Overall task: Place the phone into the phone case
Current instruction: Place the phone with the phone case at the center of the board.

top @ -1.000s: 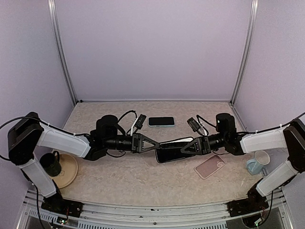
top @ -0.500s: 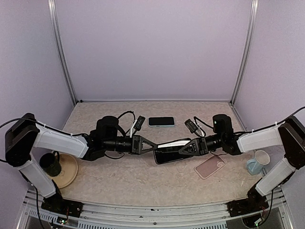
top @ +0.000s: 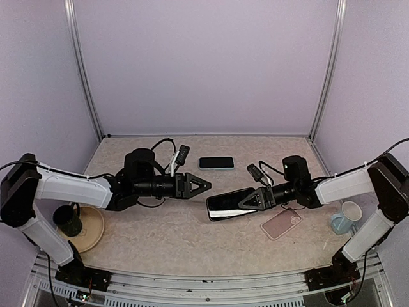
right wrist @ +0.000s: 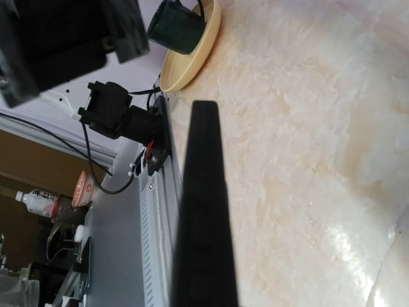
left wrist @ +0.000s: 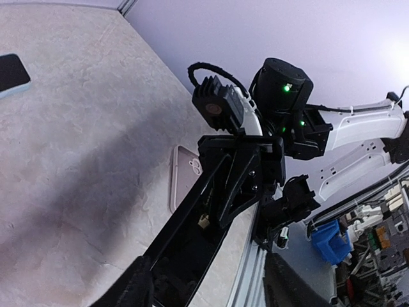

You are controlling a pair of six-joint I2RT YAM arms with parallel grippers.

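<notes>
The black phone hangs tilted well above the table, and my right gripper is shut on its right end. My left gripper stands open a little to the left of the phone and touches nothing. The pink phone case lies flat on the table, right of the phone and below the right arm. In the left wrist view the phone runs as a dark slab between my open fingers, with the case behind it. Edge-on, the phone fills the middle of the right wrist view.
A second phone with a cyan rim lies at the back centre. A beige saucer with a dark green cup sits at the front left. A pale blue mug stands at the right edge.
My left gripper has opened, let go of the phone's left end and drawn back to the left. The right gripper now holds the phone alone, slightly lower.
</notes>
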